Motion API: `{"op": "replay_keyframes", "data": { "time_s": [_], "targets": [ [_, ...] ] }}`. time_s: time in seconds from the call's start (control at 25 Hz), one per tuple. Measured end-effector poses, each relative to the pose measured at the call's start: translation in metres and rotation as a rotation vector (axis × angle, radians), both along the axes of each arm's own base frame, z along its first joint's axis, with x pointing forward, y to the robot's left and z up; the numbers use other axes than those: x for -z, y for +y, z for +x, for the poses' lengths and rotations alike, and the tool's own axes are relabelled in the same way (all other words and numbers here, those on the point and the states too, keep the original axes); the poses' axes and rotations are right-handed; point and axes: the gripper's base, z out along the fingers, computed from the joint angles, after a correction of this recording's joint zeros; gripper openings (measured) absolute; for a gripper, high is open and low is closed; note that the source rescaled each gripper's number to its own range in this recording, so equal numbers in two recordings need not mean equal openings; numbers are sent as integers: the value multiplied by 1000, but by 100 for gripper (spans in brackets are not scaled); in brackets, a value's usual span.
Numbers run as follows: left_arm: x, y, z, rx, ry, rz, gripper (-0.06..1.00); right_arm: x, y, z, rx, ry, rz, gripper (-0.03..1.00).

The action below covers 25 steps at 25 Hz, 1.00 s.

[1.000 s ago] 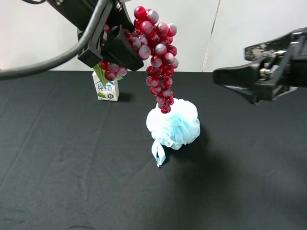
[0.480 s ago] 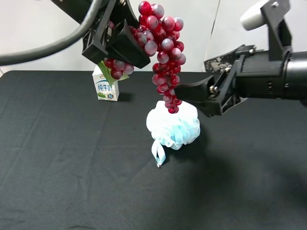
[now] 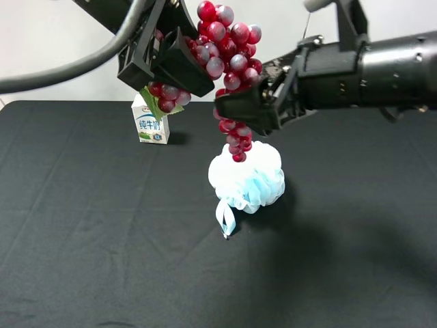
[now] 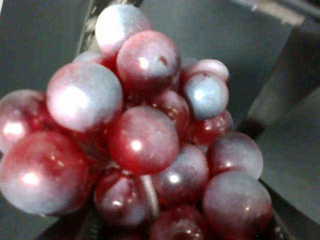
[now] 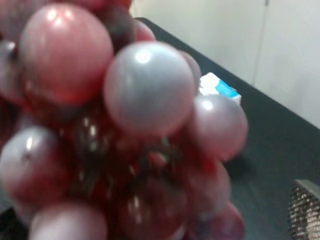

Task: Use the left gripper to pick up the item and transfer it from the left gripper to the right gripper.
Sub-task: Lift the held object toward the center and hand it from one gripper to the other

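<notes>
Left hand (image 3: 183, 67) pinches the grapes (image 3: 233, 49) aloft, while right hand (image 3: 235, 108) sits spread around their middle.

A plain white wall (image 3: 54, 41) stands behind a wide table (image 3: 102, 239) draped in matte black cloth with faint creases. Soft, even light leaves dim shadows on it.

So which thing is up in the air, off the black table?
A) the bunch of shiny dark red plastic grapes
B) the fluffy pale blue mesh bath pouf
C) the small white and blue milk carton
A: the bunch of shiny dark red plastic grapes hangs clamped in the left gripper, while the milk carton and the bath pouf sit on the black table.
</notes>
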Motion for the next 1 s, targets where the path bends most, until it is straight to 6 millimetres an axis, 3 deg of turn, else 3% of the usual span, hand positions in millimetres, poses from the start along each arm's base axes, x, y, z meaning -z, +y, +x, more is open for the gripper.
{"op": "replay_keyframes", "data": {
  "time_s": [0.36,0.88,0.92,0.96,1.0],
  "targets": [
    [0,0,0,-2,-2,-1,0,11,21,15,-126,58,23,100],
    [-1,0,1,-7,-8,-8,0,10,24,16,-141,52,53,100],
    [-1,0,1,-7,-8,-8,0,10,24,16,-141,52,54,96],
    [-1,0,1,-7,-8,-8,0,10,24,16,-142,52,53,81],
    [-1,0,1,-9,-10,-10,0,10,24,16,-142,52,53,57]
  ]
}}
